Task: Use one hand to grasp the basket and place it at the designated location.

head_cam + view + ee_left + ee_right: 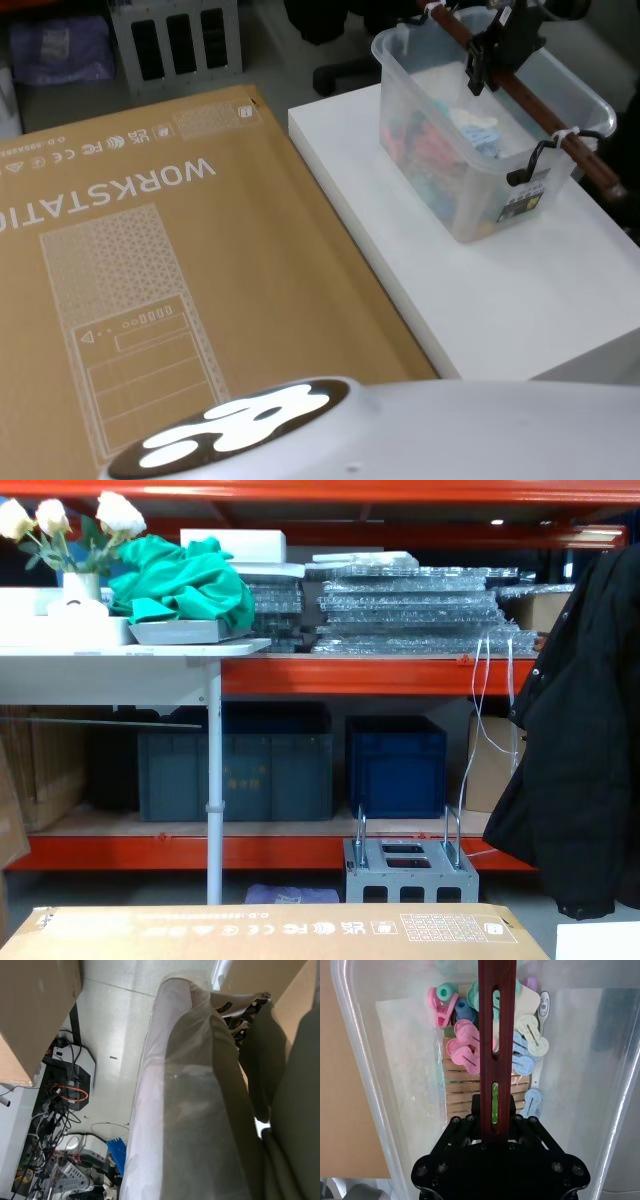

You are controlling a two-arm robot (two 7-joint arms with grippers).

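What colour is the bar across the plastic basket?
Dark red-brown, the slotted bar; clearest in the right wrist view.

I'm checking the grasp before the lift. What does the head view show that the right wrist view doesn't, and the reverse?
Head view: the white table under the basket, with the cardboard box beside it. Right wrist view: pastel and wooden clothes pegs inside the basket, and slots cut in the dark red handle. Both: the right end effector closing on that handle above the basket.
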